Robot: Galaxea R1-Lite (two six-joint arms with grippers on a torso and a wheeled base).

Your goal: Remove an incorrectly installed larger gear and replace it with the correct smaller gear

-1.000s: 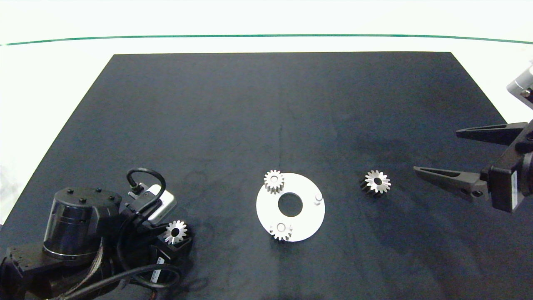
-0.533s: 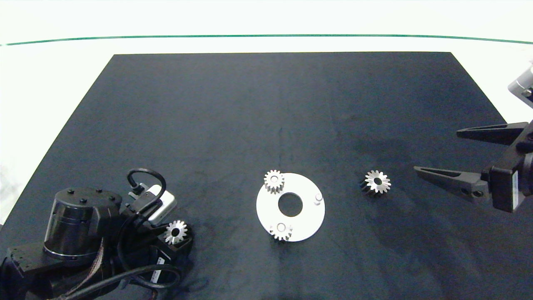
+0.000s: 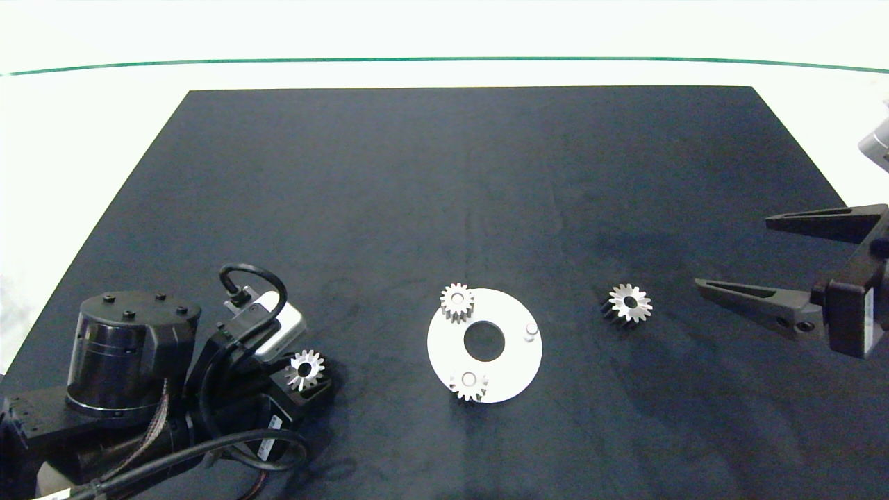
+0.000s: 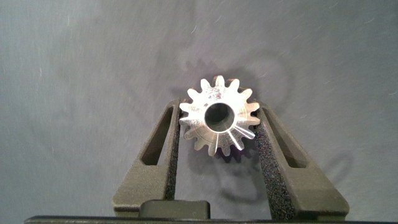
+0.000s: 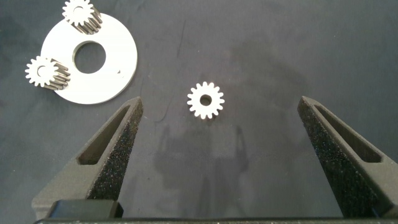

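My left gripper (image 3: 304,378) is at the mat's near left corner, shut on the smaller gear (image 3: 304,368). In the left wrist view the smaller gear (image 4: 217,118) sits pinched between both pads, above the mat. The larger gear (image 3: 629,303) lies flat on the mat to the right of the white round plate (image 3: 510,361). My right gripper (image 3: 733,252) hovers open further right, apart from the larger gear (image 5: 205,100), which shows between its spread fingers (image 5: 112,143) in the right wrist view. The plate's right peg (image 3: 531,330) is bare.
Two small silver gears (image 3: 457,303) (image 3: 469,384) sit on the plate's far-left and near pegs. The plate has a round centre hole (image 3: 484,341). The black mat (image 3: 444,173) covers a white table with a green line (image 3: 444,60) at the back.
My left gripper has moved up and a little toward the plate, carrying the smaller gear. The right gripper has drifted slightly to the right. The plate and the larger gear have not moved.
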